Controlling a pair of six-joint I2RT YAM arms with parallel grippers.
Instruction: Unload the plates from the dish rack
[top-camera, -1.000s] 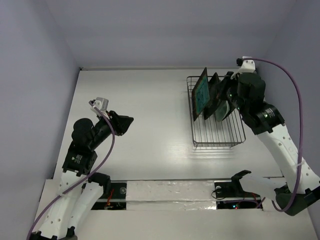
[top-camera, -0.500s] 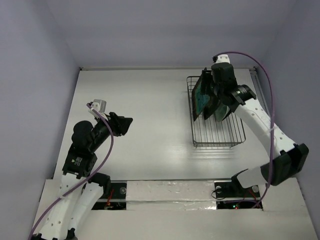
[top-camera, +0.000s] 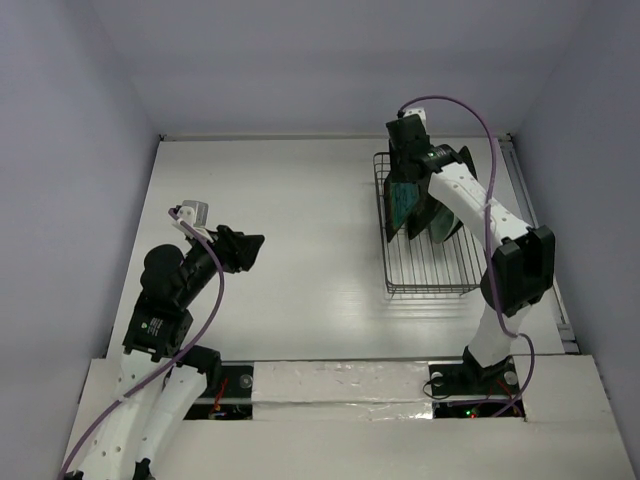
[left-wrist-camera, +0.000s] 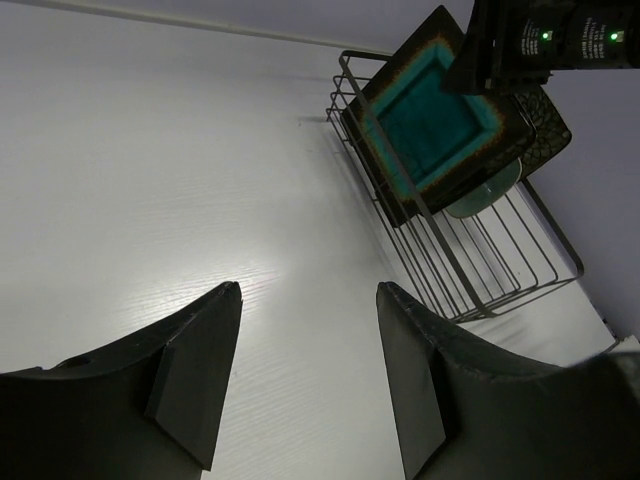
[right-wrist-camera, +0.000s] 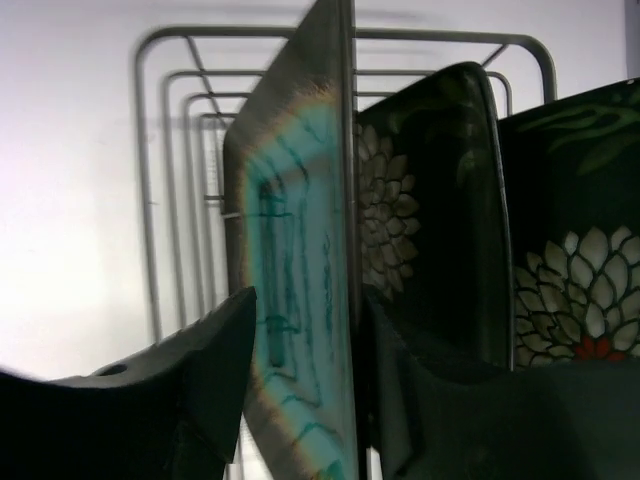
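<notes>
Plates (top-camera: 418, 208): four, all standing on edge in the rack (top-camera: 440, 272), at the far right of the table (top-camera: 300, 190).

Left: the left gripper (left-wrist-camera: 310, 290) hangs over bare table, well apart from the rack. Its jaws are spread wide and hold nothing. Its camera looks across the table toward the rack.

Right: the rack is a wire basket with low sides, and its near half holds no plates. The plates crowd its far half, leaning one against the next. In order from the left:
- teal plate (left-wrist-camera: 430, 125), square, with a dark rim;
- first flowered plate (right-wrist-camera: 425, 230), black, just behind the teal one;
- mint plate, pale, mostly hidden between the flowered ones;
- second flowered plate, black, with white petals and a red centre.

The right arm reaches over the rack from its right side. The right gripper (right-wrist-camera: 308, 340) points down at the teal plate, one finger on each side of its upper edge. The jaws are set narrow about the plate. Whether the pads press it cannot be told.
</notes>
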